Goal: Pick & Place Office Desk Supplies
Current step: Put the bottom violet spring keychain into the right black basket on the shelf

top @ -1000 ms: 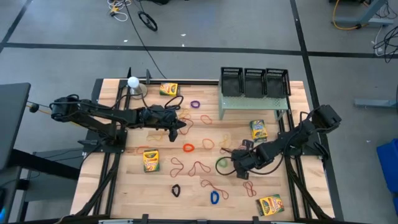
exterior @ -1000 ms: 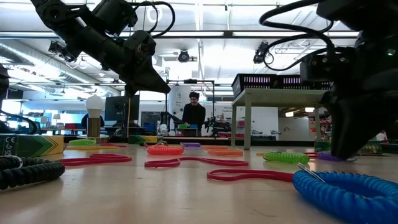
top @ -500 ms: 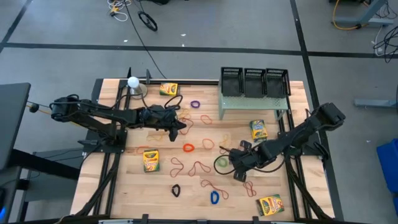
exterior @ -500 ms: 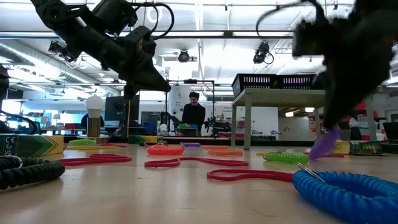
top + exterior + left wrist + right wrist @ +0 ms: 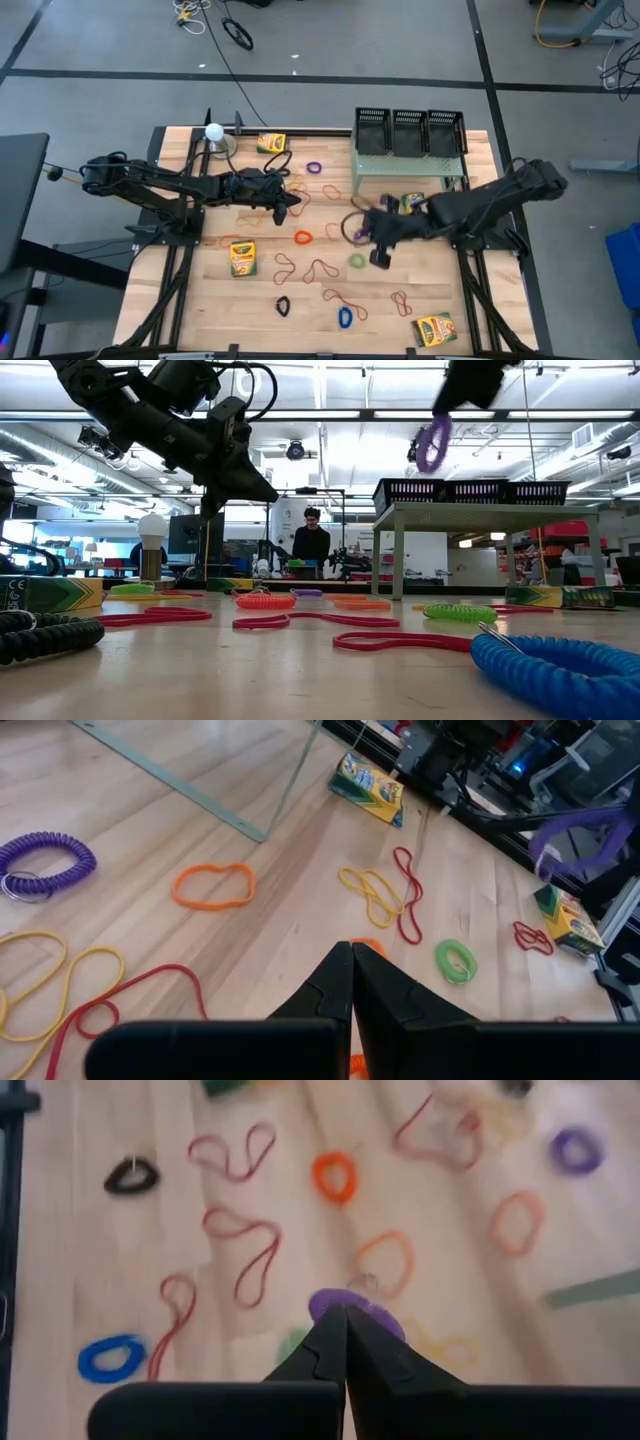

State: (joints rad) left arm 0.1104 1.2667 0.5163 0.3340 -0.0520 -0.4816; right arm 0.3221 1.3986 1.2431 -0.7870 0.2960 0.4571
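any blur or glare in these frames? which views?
Low view: right pincer with purple coil band smeared; ceiling lights glare; blue coil near lens soft. Right wrist view: tabletop bands blurred. High and left wrist views: fairly sharp.

Both end effectors (image 5: pixel 291 203) (image 5: pixel 352 229) closed, raised above table.

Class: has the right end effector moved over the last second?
Yes. The right end effector, shut on a purple loop, has risen off the table and moved toward the green shelf.
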